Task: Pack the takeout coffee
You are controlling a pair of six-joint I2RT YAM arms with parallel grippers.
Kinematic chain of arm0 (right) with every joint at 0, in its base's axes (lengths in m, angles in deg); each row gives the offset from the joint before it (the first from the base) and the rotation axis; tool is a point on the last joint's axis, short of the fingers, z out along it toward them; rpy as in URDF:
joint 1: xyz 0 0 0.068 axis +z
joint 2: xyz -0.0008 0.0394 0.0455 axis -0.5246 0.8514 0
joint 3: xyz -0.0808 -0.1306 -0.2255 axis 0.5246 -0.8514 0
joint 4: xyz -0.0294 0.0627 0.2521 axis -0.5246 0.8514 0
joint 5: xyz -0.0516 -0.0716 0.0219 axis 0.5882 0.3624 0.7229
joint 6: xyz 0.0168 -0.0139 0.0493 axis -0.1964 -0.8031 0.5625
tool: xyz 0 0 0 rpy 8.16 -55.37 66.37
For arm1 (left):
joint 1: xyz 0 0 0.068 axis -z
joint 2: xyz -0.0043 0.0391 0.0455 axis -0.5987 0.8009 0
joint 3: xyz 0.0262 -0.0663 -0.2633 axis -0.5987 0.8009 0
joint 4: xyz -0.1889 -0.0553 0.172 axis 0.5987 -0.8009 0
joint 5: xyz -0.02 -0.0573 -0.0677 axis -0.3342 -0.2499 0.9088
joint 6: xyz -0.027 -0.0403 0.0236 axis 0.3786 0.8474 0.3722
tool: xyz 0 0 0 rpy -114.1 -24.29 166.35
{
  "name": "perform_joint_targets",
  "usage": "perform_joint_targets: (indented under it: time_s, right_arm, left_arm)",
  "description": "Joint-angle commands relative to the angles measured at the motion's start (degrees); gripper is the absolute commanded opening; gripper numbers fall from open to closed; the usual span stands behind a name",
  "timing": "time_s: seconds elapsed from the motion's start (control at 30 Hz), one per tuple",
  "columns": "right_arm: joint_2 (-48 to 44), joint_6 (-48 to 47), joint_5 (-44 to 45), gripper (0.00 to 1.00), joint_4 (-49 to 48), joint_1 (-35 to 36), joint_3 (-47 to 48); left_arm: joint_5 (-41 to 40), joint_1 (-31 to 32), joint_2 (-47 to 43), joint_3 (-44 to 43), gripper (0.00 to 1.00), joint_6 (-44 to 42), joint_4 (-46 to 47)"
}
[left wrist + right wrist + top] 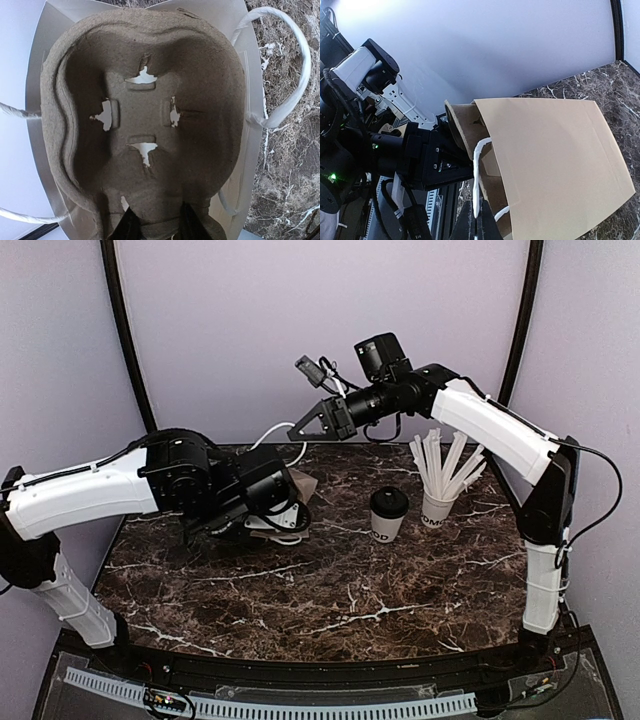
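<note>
The takeout coffee [388, 513], a white cup with a black lid, stands upright on the marble table, right of both grippers and untouched. My left gripper [157, 220] is shut on the edge of a brown pulp cup carrier [150, 100], which sits in the mouth of a paper bag [555, 170] held at a tilt. In the top view the left gripper [275, 512] is at the bag [304, 485]. My right gripper [481, 220] is shut on the bag's white handle [478, 170] and holds it up above the table's far side [300, 430].
A second white cup [440, 502] full of white wrapped straws stands just right of the coffee. Purple walls close the back and sides. The marble table [330, 590] stretches toward the arm bases at the near edge.
</note>
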Motion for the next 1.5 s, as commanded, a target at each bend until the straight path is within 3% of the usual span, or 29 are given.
perform_joint_targets:
  time_s: [0.0, 0.33, 0.57, 0.93, 1.23, 1.47]
  right_arm:
    - [-0.01, 1.84, 0.05, 0.0, -2.57, -0.27, 1.3]
    - [-1.32, 11.34, -6.29, 0.0, -10.33, 2.63, -2.2]
    - [-2.1, 12.7, -6.76, 0.0, -11.43, 2.94, -2.87]
    - [-2.11, 20.36, -8.87, 0.0, -18.3, 1.99, -4.89]
    - [-4.56, 30.95, -10.2, 0.0, -29.78, -1.02, -9.81]
    - [-3.83, 33.8, -9.42, 0.0, -32.16, -1.44, -10.62]
  left_arm:
    - [-1.8, 0.17, 0.59, -1.68, 0.26, 0.72, -1.92]
    - [-4.45, -1.58, 8.97, -2.84, 0.27, -2.43, 4.28]
    - [-7.12, -1.72, 10.82, -4.82, 0.28, -3.46, 6.27]
    - [-16.63, -1.89, 11.35, -5.64, 0.28, -8.63, 20.79]
    - [-19.07, -1.3, 5.03, 8.3, 0.27, -17.13, 38.15]
    - [-22.79, 0.28, 0.55, 13.45, 0.27, -14.08, 38.33]
